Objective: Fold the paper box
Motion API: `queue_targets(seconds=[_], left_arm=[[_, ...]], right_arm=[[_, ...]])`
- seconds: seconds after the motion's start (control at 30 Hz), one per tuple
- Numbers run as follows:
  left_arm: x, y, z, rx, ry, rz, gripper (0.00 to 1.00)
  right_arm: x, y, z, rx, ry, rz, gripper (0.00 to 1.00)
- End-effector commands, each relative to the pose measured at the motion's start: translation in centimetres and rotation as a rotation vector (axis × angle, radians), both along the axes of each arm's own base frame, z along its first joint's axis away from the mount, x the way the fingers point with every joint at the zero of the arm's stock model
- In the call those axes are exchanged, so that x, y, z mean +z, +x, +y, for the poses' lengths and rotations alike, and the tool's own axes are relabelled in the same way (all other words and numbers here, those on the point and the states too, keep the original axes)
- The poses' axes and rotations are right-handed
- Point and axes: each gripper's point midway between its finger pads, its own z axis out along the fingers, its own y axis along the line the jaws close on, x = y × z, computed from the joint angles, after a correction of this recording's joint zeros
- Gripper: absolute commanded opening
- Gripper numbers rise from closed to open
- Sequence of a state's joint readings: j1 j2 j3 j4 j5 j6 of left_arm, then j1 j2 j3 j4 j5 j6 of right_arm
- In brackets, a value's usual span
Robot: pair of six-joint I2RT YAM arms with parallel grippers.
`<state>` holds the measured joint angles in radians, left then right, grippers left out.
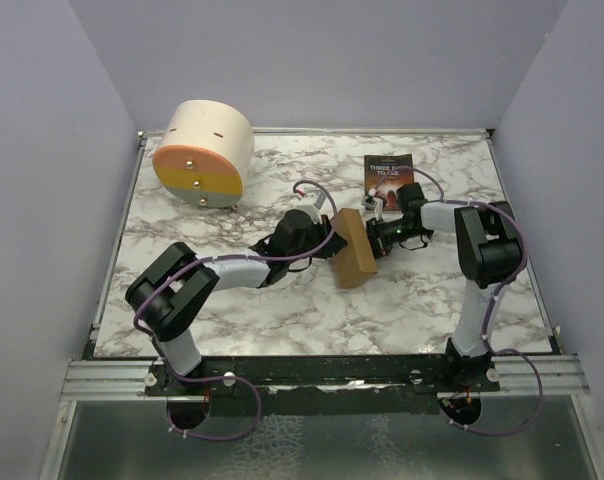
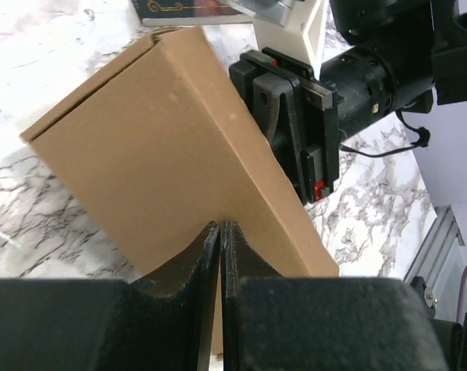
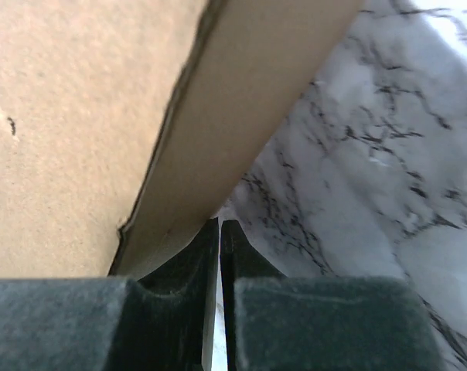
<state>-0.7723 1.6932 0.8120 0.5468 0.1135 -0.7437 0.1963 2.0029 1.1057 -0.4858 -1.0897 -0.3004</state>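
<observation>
At centre of white marble-patterned desk [image 1: 242, 320]: plain brown cardboard paper box [image 1: 354, 250], already formed, braced between left tool [image 1: 331, 240] and right tool [image 1: 376, 238]. Both tools closed to narrow slit, tips set against opposite box edges, presumably so panels are squared. Pinch on cardboard not determinable.

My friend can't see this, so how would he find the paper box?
Look at the middle of the white marble table. The paper box is the plain brown cardboard block there. The book behind it is dark with a printed cover, and the big cylinder in the far corner is cream and round.
</observation>
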Motion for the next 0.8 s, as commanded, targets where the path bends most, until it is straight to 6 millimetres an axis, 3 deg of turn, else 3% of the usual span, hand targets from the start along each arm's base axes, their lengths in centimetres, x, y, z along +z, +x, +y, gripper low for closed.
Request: queue_targets(seconds=[0.0, 0.4, 0.57, 0.77], left_arm=[[0.9, -0.3, -2.0, -0.070, -0.031, -0.028, 0.09], [0.5, 0.5, -3.9, -0.111, -0.036, -0.022, 0.09], [0.6, 0.9, -4.7, -0.136, -0.036, -0.031, 0.10], [1.5, 1.4, -4.0, -0.134, 0.015, -0.105, 0.13]], right_arm=[[1.1, 2.4, -1.7, -0.026, -0.100, -0.143, 0.07], [2.6, 6.3, -9.0, -0.186, -0.270, -0.283, 0.10], [4.5, 7.4, -11.5, -0.249, -0.312, -0.375, 0.11], [7.6, 7.9, -12.4, -0.275, -0.299, -0.509, 0.12]])
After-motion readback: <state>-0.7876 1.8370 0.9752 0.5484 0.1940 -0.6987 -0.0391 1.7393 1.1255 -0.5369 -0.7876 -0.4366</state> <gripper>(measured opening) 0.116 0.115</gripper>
